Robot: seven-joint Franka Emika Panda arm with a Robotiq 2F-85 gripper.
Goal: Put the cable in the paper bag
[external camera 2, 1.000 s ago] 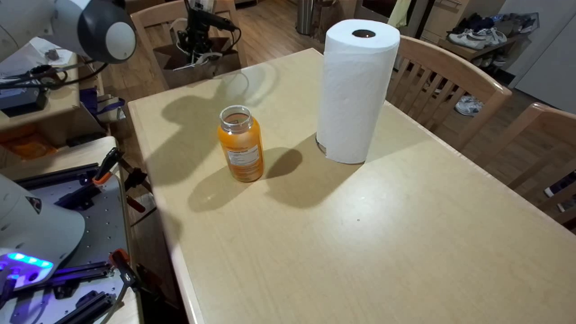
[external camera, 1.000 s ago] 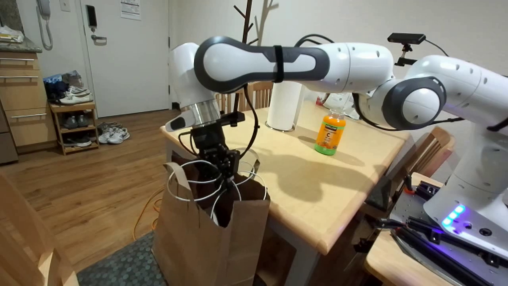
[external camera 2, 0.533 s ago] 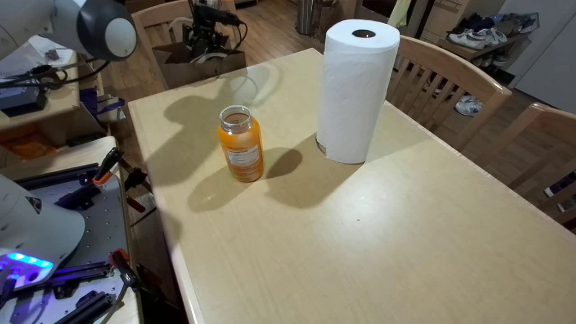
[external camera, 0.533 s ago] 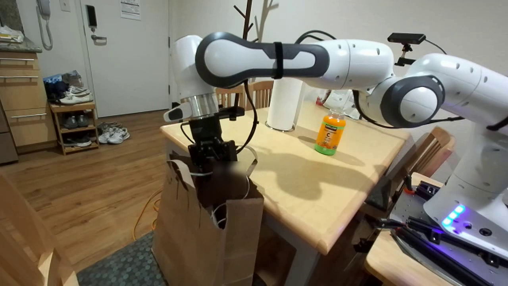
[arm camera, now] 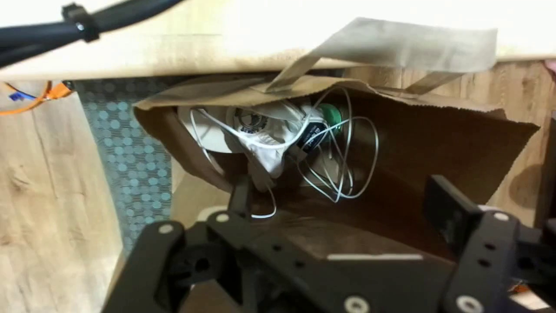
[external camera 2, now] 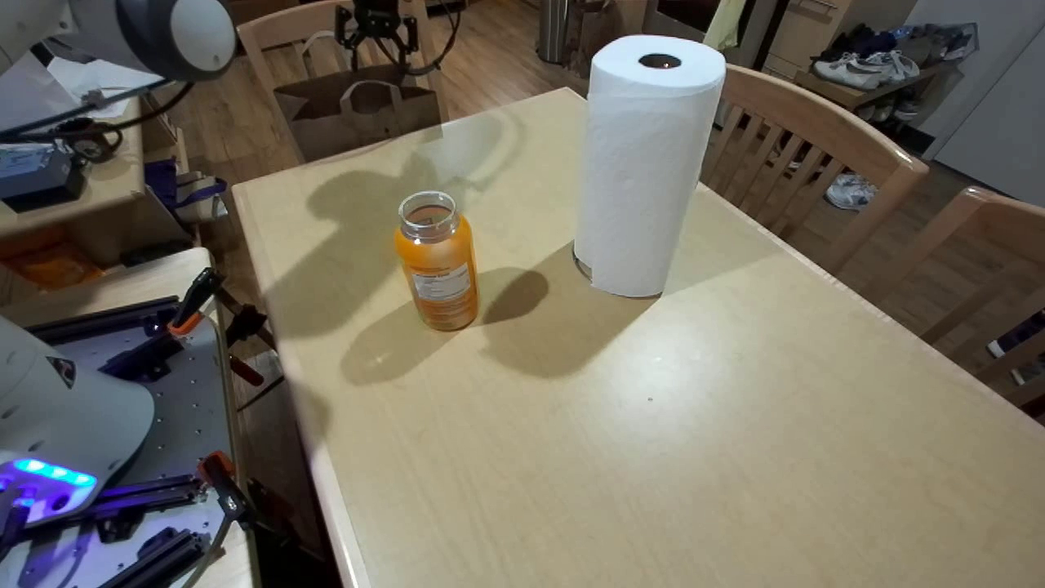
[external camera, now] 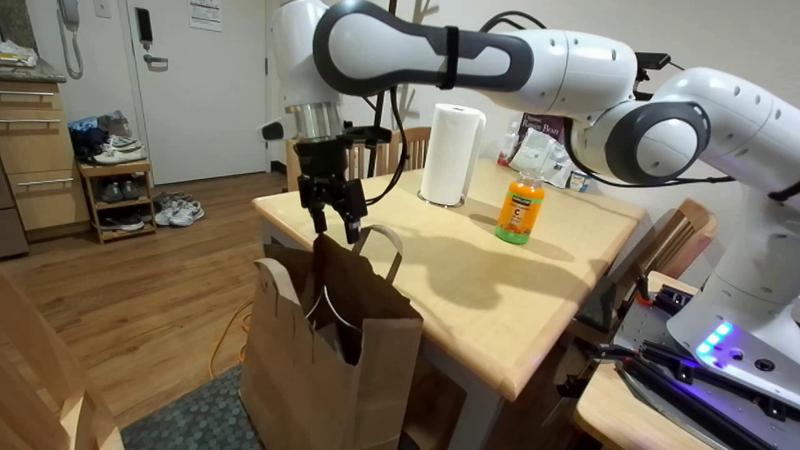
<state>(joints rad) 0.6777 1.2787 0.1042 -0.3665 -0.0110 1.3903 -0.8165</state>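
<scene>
Guess our drop's done: the gripper [external camera: 336, 227] hangs wide and empty above the bag [external camera: 325, 381], cable [arm camera: 343, 195] inside it, so next we probably just back clear.

A home, this | sneakers [external camera: 119, 152] crowding the shoe rack [external camera: 122, 169] beside the door [external camera: 200, 112] | wall phone [external camera: 69, 14] hanging close by | drawer cabinet [external camera: 40, 150] under a stone-look countertop [external camera: 31, 74] | paper-towel roll [external camera 2: 645, 171] up on the dining table [external camera 2: 735, 457], slat-back chairs [external camera 2: 816, 118] alongside

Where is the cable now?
In the wrist view's upper middle, the cable lies in loose loops inside the bag, some strands beside a green item.
</scene>
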